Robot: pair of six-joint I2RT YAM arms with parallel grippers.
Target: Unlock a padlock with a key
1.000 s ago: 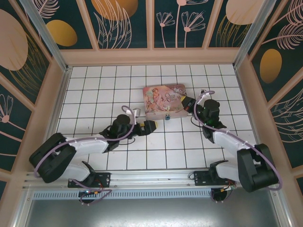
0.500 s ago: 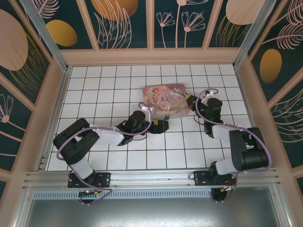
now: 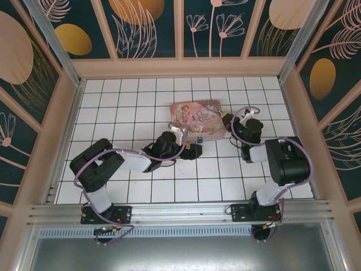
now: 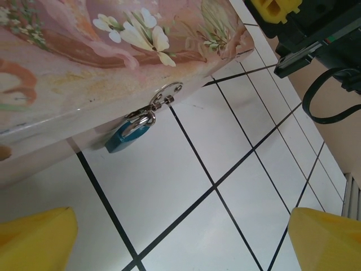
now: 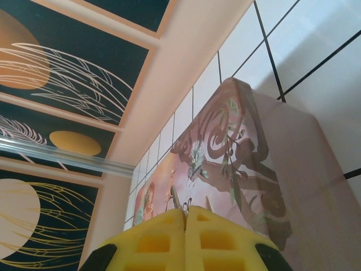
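The padlock (image 4: 127, 136) hangs by its shackle from a small hasp ring (image 4: 169, 90) on the near wall of the pink tin box (image 4: 113, 45). Its blue body sits low against that wall, close above the table (image 4: 225, 186), around the middle of the tiled area. The left jaws stand wide apart and hold nothing. Their yellow fingertips (image 4: 34, 243) flank the lock from the near side, well short of touching it. The right jaws, at the right end of the box, are pressed fully together. Whether the key is pinched between them cannot be told, as no slim metal shows past the pads.

The lock is tiny and hangs loose on its ring, so left jaws closing slightly off-centre could swing it aside or push it against the wall instead of pinning it. The box looks light on glossy tile, and a sideways nudge from either arm would likely slide it and carry the keyhole out of line. A key that thin could also twist between blocky pads when it meets the lock.

The lock body is smooth and blue, with a bright curved metal shackle. The box is shiny printed tin with rounded corners. The table is white glazed tile with dark grout lines, and the fingertips are chunky yellow plastic with moulded recesses.
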